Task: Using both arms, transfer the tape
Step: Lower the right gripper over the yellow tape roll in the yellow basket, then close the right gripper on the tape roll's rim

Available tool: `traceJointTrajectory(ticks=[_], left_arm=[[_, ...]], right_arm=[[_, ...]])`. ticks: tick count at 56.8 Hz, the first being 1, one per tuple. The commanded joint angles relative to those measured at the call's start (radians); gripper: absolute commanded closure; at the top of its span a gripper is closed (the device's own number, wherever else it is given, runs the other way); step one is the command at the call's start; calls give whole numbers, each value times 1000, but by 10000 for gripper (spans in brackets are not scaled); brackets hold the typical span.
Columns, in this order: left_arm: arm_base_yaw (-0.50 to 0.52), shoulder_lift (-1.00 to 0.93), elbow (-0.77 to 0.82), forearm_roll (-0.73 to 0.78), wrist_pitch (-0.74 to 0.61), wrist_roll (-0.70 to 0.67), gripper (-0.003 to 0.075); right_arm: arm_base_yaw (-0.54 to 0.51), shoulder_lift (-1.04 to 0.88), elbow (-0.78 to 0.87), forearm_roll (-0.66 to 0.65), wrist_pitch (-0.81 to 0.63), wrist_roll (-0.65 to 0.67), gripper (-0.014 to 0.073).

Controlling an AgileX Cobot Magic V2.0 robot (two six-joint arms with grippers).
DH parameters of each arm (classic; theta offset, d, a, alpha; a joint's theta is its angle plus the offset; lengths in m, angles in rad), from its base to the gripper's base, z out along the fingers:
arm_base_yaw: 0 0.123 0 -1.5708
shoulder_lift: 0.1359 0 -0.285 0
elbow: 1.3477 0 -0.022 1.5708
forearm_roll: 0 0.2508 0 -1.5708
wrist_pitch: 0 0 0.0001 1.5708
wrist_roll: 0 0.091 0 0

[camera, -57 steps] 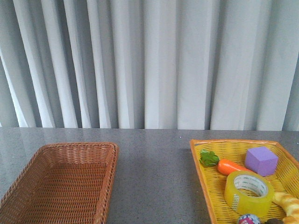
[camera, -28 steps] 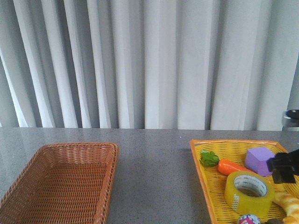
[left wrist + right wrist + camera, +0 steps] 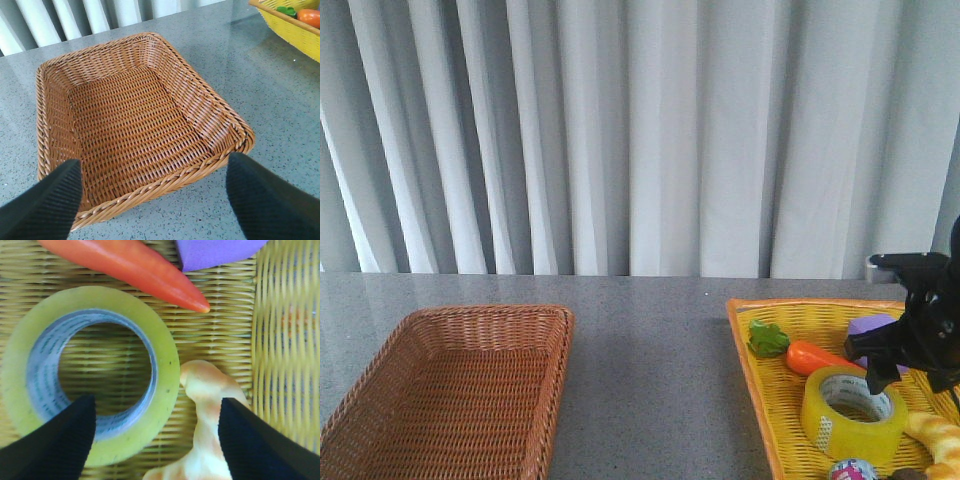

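The tape [image 3: 853, 412], a yellow roll with a white printed core, lies flat in the yellow basket [image 3: 750, 360] at the right. My right arm [image 3: 920, 320] hangs over that basket, its gripper [image 3: 878, 362] just above the roll's far edge. In the right wrist view the right gripper [image 3: 157, 440] is open and empty. One finger [image 3: 55, 440] is over the roll's hole and the other [image 3: 265, 440] is beyond the roll's right wall. My left gripper [image 3: 155, 200] is open and empty above the near rim of the brown basket [image 3: 200, 95]. It does not show in the front view.
The yellow basket also holds a carrot [image 3: 815, 357] with a green leafy top, a purple cube [image 3: 868, 325] partly behind the arm, and a twisted bread [image 3: 940, 440] beside the tape. The brown wicker basket [image 3: 450, 390] stands at the left. Curtains hang behind.
My right arm has come in from the right edge and moved left over the yellow basket, now above the tape and covering part of the purple cube. The tape has not moved.
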Motion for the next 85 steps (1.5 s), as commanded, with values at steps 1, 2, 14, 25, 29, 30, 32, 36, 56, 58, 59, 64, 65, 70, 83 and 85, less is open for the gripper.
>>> traceJointTrajectory(ticks=[1, 2, 14, 25, 29, 30, 32, 36, 56, 58, 59, 64, 65, 70, 83, 85], left_arm=[[-7, 4, -34, -14, -70, -3, 143], [-7, 4, -34, -14, -70, -3, 143], [-7, 4, -34, -14, -70, -3, 143], [-7, 4, -34, -14, -70, -3, 143], [-7, 4, -34, -14, -70, -3, 143], [-7, 4, -34, -14, -70, -3, 143], [-7, 4, -34, -14, -70, -3, 143], [-7, 4, -34, -14, -70, -3, 143], [-7, 4, -34, -14, -70, -3, 143], [-7, 4, -34, -14, -70, -3, 143], [-7, 4, -34, -14, -70, -3, 143], [-7, 4, -34, -14, -70, -3, 143], [-7, 4, -34, -14, -70, -3, 143], [-7, 4, -34, -14, -70, -3, 143], [-7, 4, -34, -14, -70, -3, 144], [-7, 4, -34, -14, -70, -3, 144]], right_arm=[[-8, -8, -44, -26, -24, -10, 127], [-8, -1, -44, -29, -26, -10, 130], [-8, 47, -51, -29, -57, -11, 191], [-8, 55, -51, -22, -85, -11, 289], [-8, 55, -51, -21, -85, -11, 336], [-8, 55, -51, -21, -85, -11, 350], [-8, 55, -51, -21, -84, -11, 367], [-8, 55, -51, -14, -83, -16, 396], [-5, 7, -51, 39, -80, -67, 410], [-5, 3, -51, 39, -78, -67, 410], [-5, 2, -51, 39, -77, -67, 410], [-5, 0, -51, 37, -67, -67, 410], [-5, 0, -51, 37, -65, -67, 410], [-5, 0, -51, 36, -67, -74, 410], [-5, -53, -51, 77, -60, -116, 410], [-5, -76, -51, 95, -65, -126, 410]])
